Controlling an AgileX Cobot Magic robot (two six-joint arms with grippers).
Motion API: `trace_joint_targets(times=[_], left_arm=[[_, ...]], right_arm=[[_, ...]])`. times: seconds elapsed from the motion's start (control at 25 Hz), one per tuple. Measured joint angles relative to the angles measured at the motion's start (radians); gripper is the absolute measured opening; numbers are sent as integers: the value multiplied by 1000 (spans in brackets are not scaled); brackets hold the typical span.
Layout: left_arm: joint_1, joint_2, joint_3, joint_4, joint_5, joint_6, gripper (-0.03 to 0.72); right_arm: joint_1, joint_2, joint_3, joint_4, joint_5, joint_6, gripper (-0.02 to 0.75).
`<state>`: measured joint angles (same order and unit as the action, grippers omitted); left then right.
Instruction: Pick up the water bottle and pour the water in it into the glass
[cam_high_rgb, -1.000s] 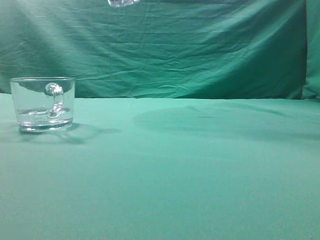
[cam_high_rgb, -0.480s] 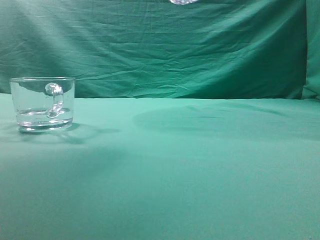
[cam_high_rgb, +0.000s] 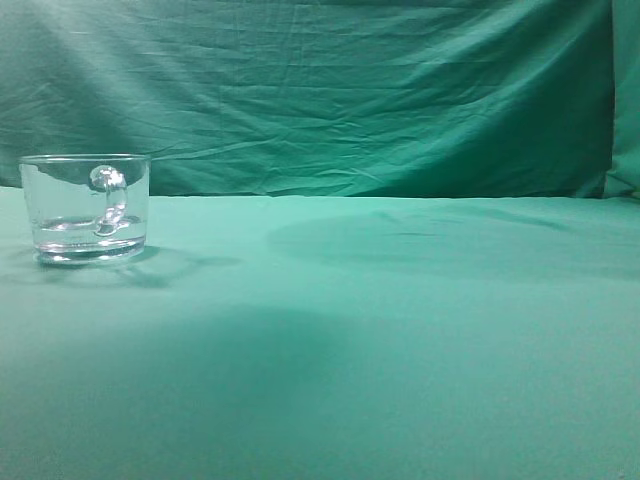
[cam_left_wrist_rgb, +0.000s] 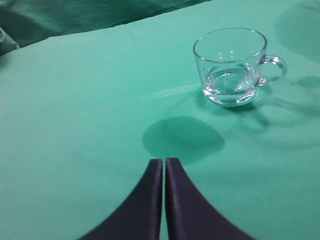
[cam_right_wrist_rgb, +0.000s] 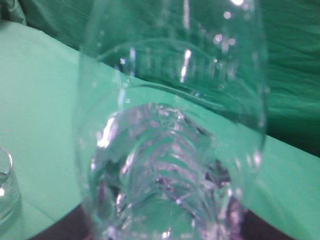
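The glass (cam_high_rgb: 86, 208) is a clear mug with a looped handle, standing on the green cloth at the far left of the exterior view, with a little water (cam_high_rgb: 85, 232) at its bottom. It also shows in the left wrist view (cam_left_wrist_rgb: 231, 66) and at the left edge of the right wrist view (cam_right_wrist_rgb: 6, 192). My left gripper (cam_left_wrist_rgb: 164, 161) is shut and empty, hovering short of the glass. The water bottle (cam_right_wrist_rgb: 170, 125) fills the right wrist view, clear and ribbed, held between the dark fingers of my right gripper (cam_right_wrist_rgb: 160, 230). Bottle and both grippers are out of the exterior view.
A green cloth (cam_high_rgb: 400, 340) covers the table and a wrinkled green backdrop (cam_high_rgb: 350, 90) hangs behind it. A round shadow (cam_left_wrist_rgb: 182, 138) lies on the cloth between my left gripper and the glass.
The bottle's tip, seen at the top edge of the exterior view, moved right and then passed out of frame. A soft shadow spread over the near cloth. The glass has not moved.
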<state>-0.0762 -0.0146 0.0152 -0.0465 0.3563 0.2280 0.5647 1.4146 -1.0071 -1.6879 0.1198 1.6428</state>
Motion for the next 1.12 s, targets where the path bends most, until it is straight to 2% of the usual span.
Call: trace_joint_targets(times=[0.2,0.4,0.56,0.8,1.12], left_arm=[[0,0,0,0,0,0,0],[0,0,0,0,0,0,0],[0,0,0,0,0,0,0],[0,0,0,0,0,0,0],[0,0,0,0,0,0,0]], right_arm=[[-48,-51,0,2,-17,0,279],[-163,-56,5,53,-202,-19,279],[-246,-56,59,170,-241,-214,279],[-335,-56,149,493,-247,-588,279],[-351,-56,337,1138,-409,-1282,279]])
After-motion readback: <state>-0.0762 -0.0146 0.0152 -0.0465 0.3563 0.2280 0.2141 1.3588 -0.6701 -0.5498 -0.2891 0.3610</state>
